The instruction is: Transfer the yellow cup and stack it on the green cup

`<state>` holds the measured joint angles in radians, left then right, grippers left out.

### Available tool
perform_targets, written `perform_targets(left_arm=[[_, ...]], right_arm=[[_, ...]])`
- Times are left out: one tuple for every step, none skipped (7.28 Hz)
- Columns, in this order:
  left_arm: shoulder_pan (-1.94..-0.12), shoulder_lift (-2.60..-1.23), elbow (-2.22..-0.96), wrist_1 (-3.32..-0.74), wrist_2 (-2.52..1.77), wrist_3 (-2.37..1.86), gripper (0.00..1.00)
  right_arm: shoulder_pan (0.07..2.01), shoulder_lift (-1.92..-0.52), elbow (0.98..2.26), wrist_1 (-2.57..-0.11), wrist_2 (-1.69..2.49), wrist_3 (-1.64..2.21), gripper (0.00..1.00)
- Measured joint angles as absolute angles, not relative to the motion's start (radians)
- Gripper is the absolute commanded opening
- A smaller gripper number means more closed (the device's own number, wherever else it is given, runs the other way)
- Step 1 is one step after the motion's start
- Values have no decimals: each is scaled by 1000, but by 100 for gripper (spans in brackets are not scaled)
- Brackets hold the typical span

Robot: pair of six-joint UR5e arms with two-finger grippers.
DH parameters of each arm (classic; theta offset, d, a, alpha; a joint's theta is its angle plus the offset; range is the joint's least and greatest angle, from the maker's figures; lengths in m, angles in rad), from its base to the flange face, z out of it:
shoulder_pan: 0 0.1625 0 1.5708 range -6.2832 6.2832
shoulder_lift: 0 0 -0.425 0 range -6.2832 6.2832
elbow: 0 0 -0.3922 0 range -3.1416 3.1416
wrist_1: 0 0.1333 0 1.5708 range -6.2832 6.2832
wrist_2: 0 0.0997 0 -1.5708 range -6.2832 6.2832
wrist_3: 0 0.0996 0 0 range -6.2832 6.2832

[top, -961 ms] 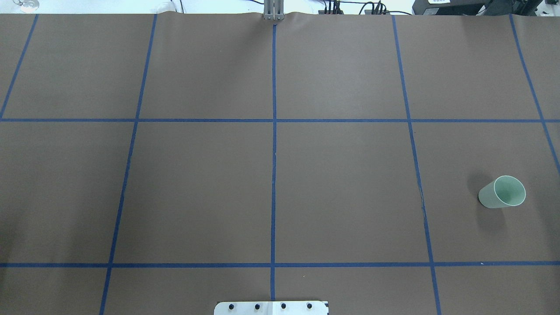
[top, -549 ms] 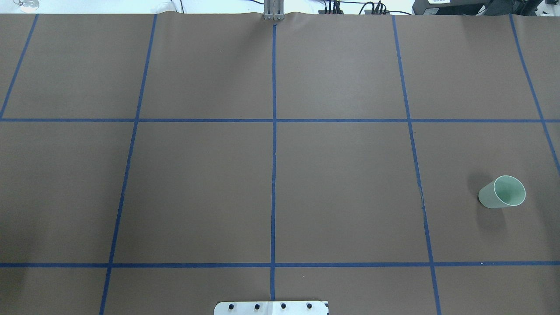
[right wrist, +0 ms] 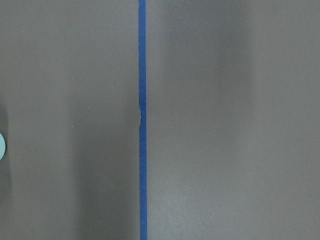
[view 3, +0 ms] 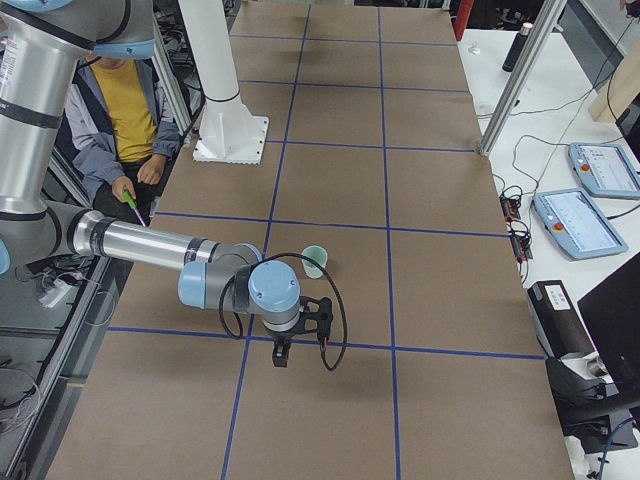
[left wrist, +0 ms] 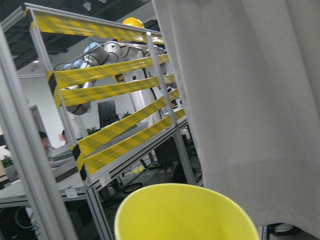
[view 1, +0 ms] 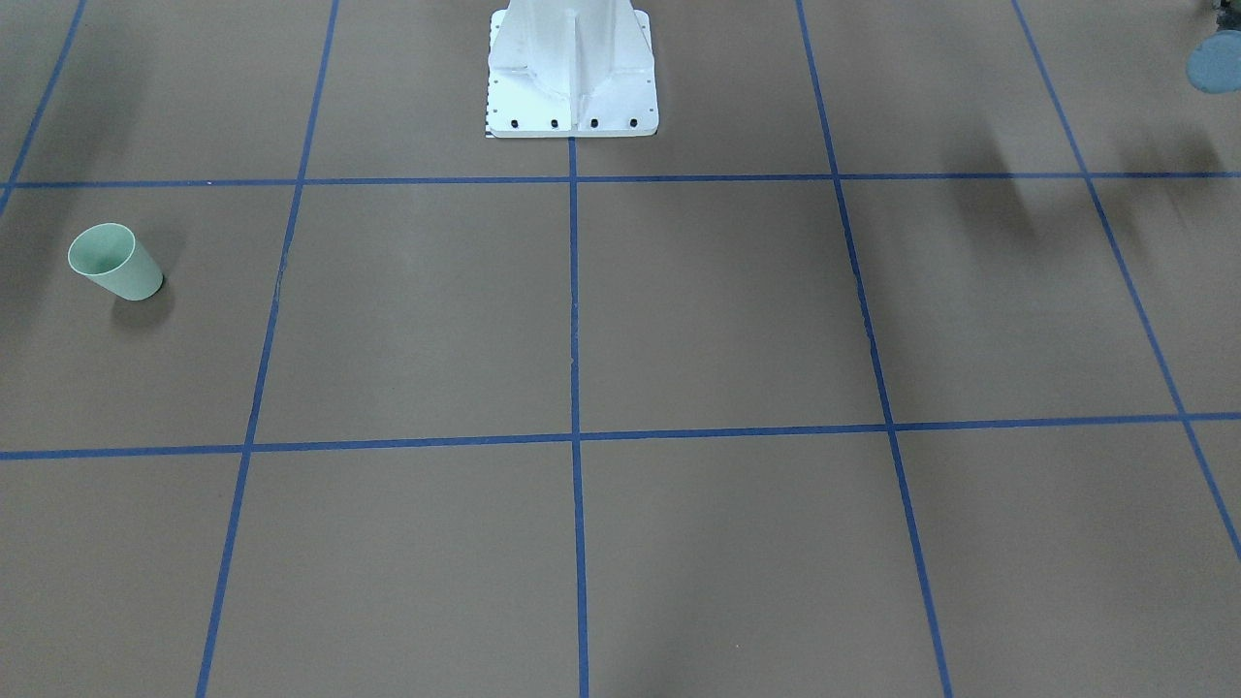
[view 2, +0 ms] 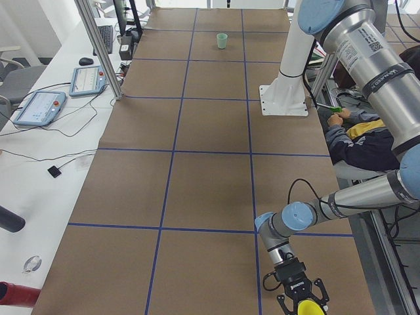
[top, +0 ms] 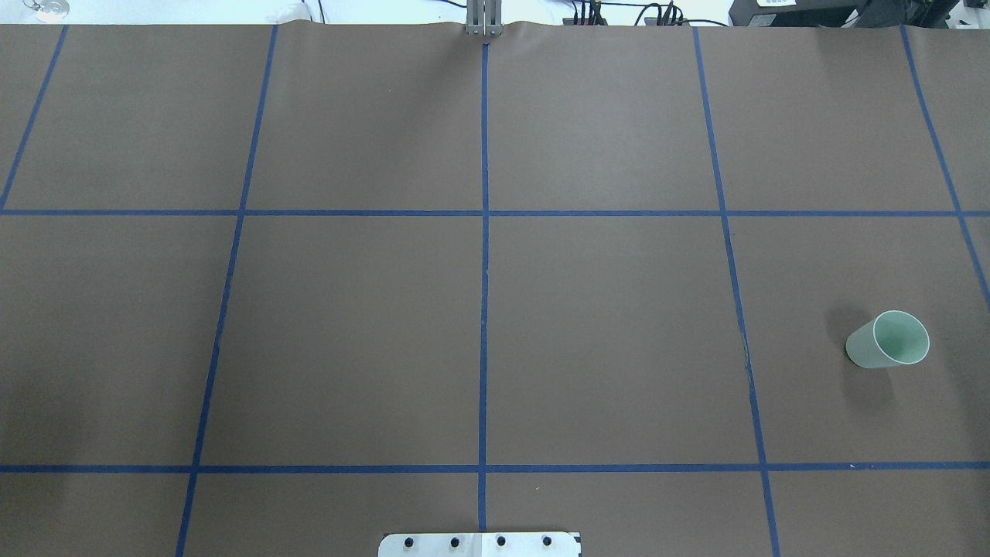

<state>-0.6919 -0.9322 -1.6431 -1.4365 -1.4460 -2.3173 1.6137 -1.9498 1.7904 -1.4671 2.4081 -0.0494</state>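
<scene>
We find the yellow cup (view 2: pixel 308 307) at our left pincer (view 2: pixel 302 300) over the desk's (top: pixel 348 333) left end, probably for transfer to the mouth-up green cup (top: pixel 889 340) near our right pincer (view 3: pixel 283 355), with the left pincer holding the yellow cup and the right one open and empty.

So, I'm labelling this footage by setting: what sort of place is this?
Probably a robotics lab: a robot arm at a table gridded with blue tape, teach pendants on the side bench, and hazard-striped framing nearby.
</scene>
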Motion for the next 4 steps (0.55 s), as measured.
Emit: perform_targets(left_arm=[[-751,-933,-1644,-1508,-1333,-2247,9],[-812,-934,-1642,-1607,-1228,-2153,8],[-868,-936,-1637,-1732,-1143,-2045,4],[-926,-953,-1633,-1871,-1084,-1920,0]], right_arm=[[1614,-1950,1791,-1467,2406,-49,100],[1614,-1948,1795,-1466,2406,-49,100],[1614,-1944,1796,-1465,2405,-48,100],[1614,-1938,1797,-1462,2406,-47,100]])
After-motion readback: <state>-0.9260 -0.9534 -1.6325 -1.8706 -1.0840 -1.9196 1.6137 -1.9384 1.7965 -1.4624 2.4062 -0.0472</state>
